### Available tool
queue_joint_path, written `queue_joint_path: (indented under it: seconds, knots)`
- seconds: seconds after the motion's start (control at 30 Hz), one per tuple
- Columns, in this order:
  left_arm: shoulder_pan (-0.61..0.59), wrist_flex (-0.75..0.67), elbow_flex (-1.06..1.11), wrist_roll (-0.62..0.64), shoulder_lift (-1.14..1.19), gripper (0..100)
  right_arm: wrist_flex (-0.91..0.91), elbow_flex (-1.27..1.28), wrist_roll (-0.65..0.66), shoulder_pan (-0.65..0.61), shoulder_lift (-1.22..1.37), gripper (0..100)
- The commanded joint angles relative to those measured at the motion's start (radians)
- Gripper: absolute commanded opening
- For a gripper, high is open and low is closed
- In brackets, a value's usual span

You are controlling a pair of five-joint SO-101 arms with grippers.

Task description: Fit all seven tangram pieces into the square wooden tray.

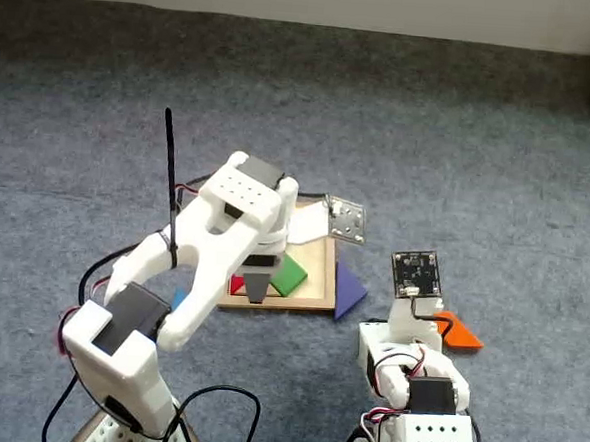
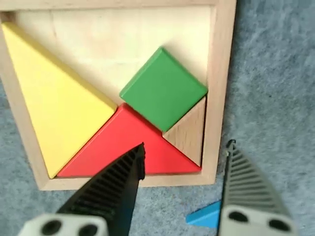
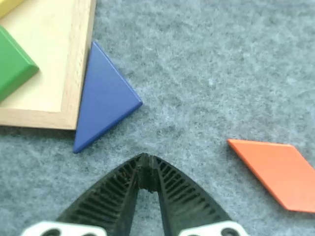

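wooden tray (image 2: 219,73), partly filled, blue triangle (image 3: 103,98) beside

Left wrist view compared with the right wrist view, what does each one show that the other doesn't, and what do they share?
Left wrist, not right: red triangle in the tray, light blue piece on the carpet, open left gripper. Right wrist, not left: dark blue triangle beside the tray's rim, orange parallelogram on the carpet, shut right gripper. Both: yellow triangle, green square, tray, carpet.

Bare floor of square wooden tray (image 2: 123,39) lies open beyond green square block (image 2: 164,88); grey worktop (image 3: 206,78) free between blue triangle (image 3: 103,98) and orange parallelogram (image 3: 278,169).
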Motion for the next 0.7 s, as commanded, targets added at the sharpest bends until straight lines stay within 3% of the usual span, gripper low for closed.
queue_joint_path:
  seconds: [0.0,0.23,0.4,0.53,0.67]
  knots:
    - [-0.010,-0.008,-0.024,0.011,-0.064,26,-0.019,0.081,-0.003,0.015,-0.007,0.6]
    - [-0.076,0.008,-0.031,0.018,-0.189,20,-0.019,0.081,-0.003,0.015,-0.007,0.6]
    - [-0.143,0.098,-0.031,0.180,-0.314,20,-0.019,0.081,-0.003,0.015,-0.007,0.6]
    - [-0.255,0.137,-0.024,0.290,-0.349,20,-0.019,0.081,-0.003,0.015,-0.007,0.6]
    - [-0.398,0.130,0.053,0.313,-0.351,20,-0.019,0.081,-0.003,0.015,-0.007,0.6]
